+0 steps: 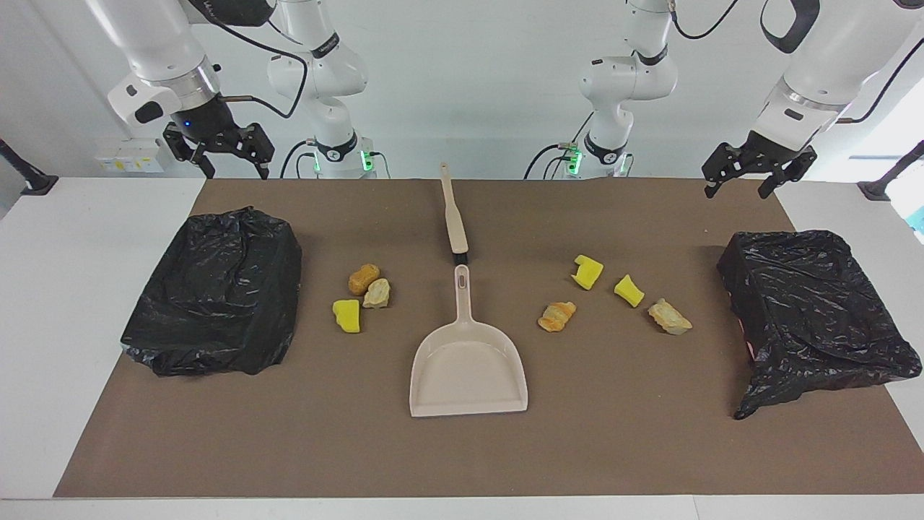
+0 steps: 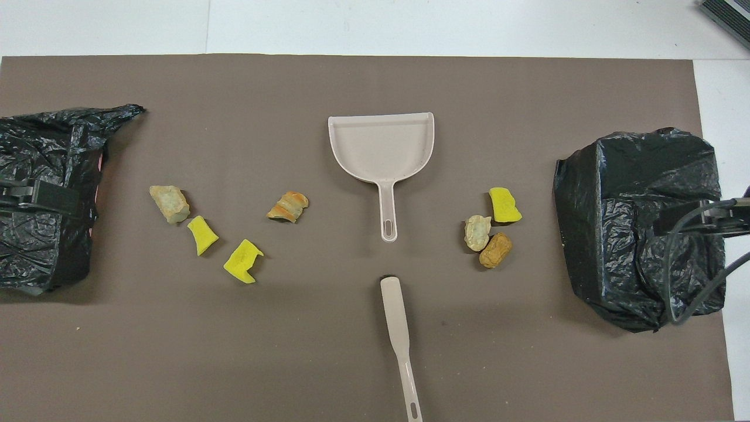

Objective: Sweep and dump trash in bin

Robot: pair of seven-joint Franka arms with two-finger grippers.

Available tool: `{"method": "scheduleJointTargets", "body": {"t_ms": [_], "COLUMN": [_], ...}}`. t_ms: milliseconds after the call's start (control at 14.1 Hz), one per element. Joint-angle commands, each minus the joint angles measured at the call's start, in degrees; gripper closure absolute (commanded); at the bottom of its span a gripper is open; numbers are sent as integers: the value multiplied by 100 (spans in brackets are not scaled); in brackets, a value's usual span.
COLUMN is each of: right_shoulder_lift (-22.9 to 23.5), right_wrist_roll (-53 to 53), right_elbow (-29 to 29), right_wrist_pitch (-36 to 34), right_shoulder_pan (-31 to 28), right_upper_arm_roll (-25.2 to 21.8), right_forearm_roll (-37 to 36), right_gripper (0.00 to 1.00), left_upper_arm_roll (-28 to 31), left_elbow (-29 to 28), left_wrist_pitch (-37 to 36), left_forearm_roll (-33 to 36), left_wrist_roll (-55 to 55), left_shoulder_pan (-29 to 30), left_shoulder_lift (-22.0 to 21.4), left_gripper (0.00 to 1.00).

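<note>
Seven trash lumps [image 1: 361,292] scattered mid-counter either side of dustpan [image 1: 468,375] and brush [image 1: 455,220], ready for sweeping; left hand [image 1: 743,184] and right hand [image 1: 229,167] open, empty, raised above black-bagged bins at counter's ends.

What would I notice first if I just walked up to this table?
Probably the bright trash: seven little yellow and bready lumps in two clusters on the brown mat, either side of a beige dustpan in the middle. A brush lies just nearer the robots than the dustpan's handle. A bin wrapped in a black bag sits at each end, one by the right arm, one by the left.
</note>
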Motion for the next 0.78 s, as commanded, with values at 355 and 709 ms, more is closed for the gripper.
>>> {"method": "scheduleJointTargets", "body": {"t_ms": [355, 709], "right_shoulder_lift": [-137, -129], "right_wrist_roll": [-167, -167], "right_elbow": [-185, -185], "right_wrist_pitch": [137, 137], "right_shoulder_pan": [-44, -44], "right_upper_arm_roll": [23, 23], "right_forearm_roll": [-17, -17], "right_gripper": [0, 0], "left_upper_arm_roll": [15, 6], "left_elbow": [-980, -1535], "left_wrist_pitch": [558, 1237], "left_forearm_roll": [-419, -419], "left_wrist_roll": [-655, -2142], "left_shoulder_pan": [-960, -2260], "left_shoulder_lift": [-348, -418], "left_gripper": [0, 0]}}
